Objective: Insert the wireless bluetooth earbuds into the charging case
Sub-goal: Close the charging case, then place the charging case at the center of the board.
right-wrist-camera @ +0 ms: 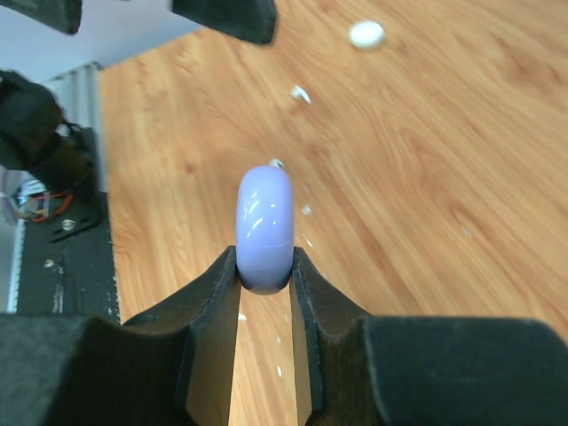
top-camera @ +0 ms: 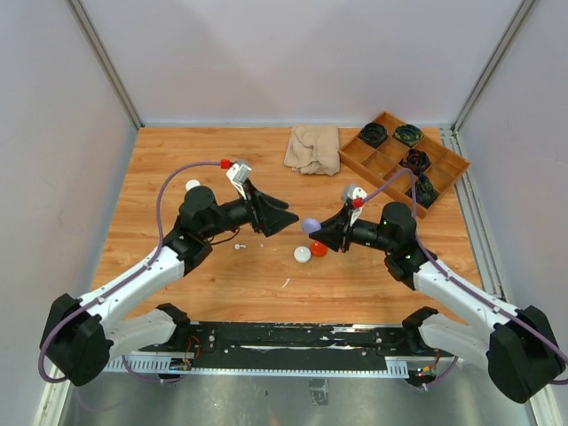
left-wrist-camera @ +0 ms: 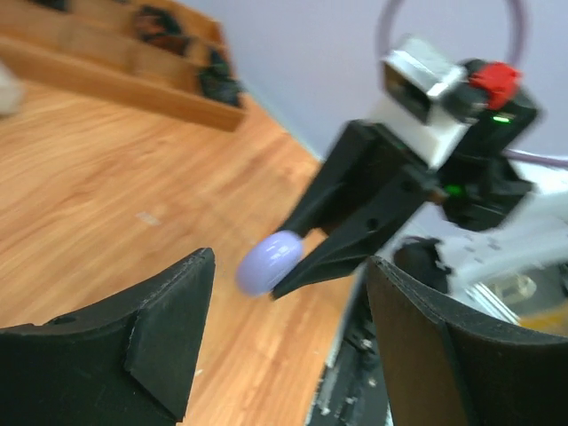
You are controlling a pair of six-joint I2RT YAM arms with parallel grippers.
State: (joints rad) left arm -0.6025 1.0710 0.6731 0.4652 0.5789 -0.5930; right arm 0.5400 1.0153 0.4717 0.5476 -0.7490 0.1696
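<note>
Closest in, my right gripper (right-wrist-camera: 264,264) is pinching the purple case (right-wrist-camera: 264,213) edge-on. Its fingers are pressing on the two flat faces and holding the case clear above the worktop (right-wrist-camera: 426,177). The case is looking glossy and rounded, so I am judging it hard, light and slippery. A pinch this close to the rim could let it squirt out. It is looking closed along its seam.

Facing it, my left gripper (left-wrist-camera: 291,259) is standing wide with nothing between its fingers, near the case but not touching it.

One earbud is lying loose on the worktop beyond the case. The one I can make out is white. I am expecting it to be very light, stiff and smooth, likely to skitter or flick away under a fingertip. I am thinking a gentle pinch across the stubby body, with the stem left free, is the safest hold.

The worktop is smooth wood-grain board, flat and bare enough to let small parts slide. A white case (top-camera: 303,254) and an orange piece (top-camera: 319,249) are sitting just beside each other under the right gripper. Farther back a crumpled cloth (top-camera: 312,148) is lying beside a wooden tray (top-camera: 355,158) of dark parts. Pale walls (top-camera: 293,53) are closing in three sides.
</note>
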